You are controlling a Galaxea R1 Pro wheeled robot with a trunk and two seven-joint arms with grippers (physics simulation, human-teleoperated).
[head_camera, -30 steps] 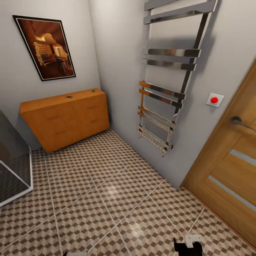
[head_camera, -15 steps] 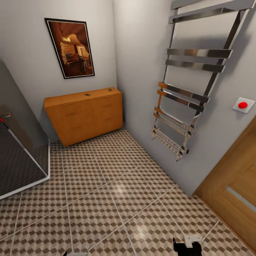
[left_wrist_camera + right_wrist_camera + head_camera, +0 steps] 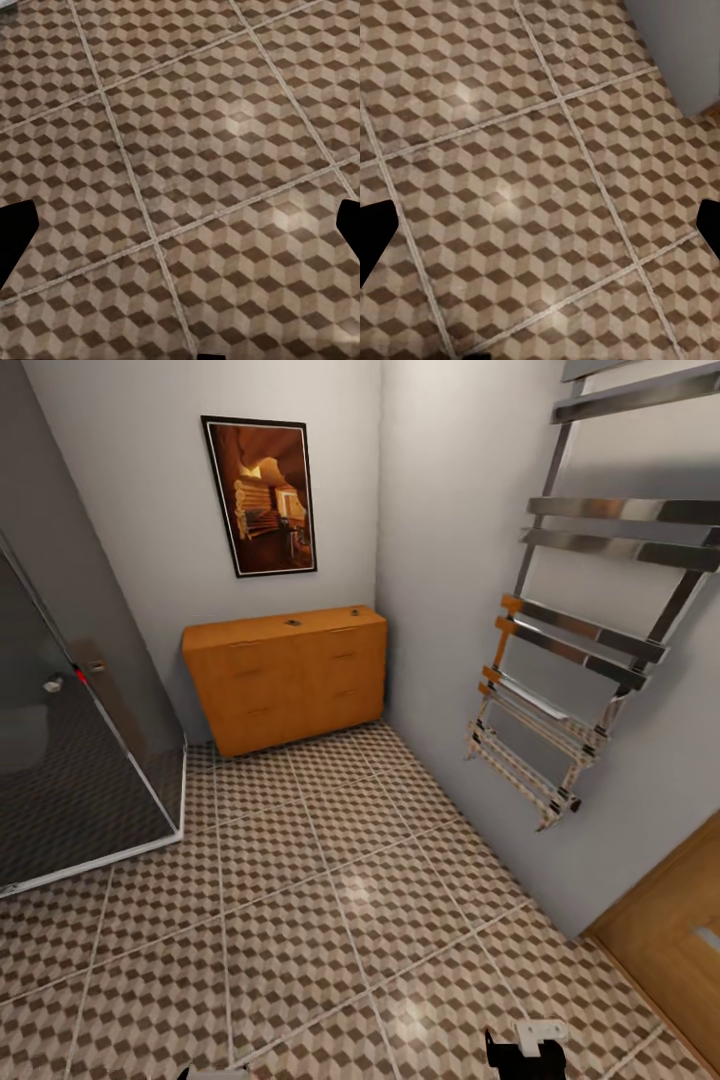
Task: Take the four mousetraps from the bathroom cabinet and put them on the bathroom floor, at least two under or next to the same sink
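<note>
Cabinet [image 3: 290, 680] stands shut in the far corner; 2 small dark items on top, unidentifiable. Bathroom floor [image 3: 330, 920] bare: 0 of 4 mousetraps placed. Both wrist views: fingers spread wide, holding nothing.

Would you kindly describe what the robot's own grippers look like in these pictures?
Little shows. The right gripper is black and blocky with a white bracket on top. In each wrist view the fingers appear as plain black wedges. No cables or markings are visible.
</note>
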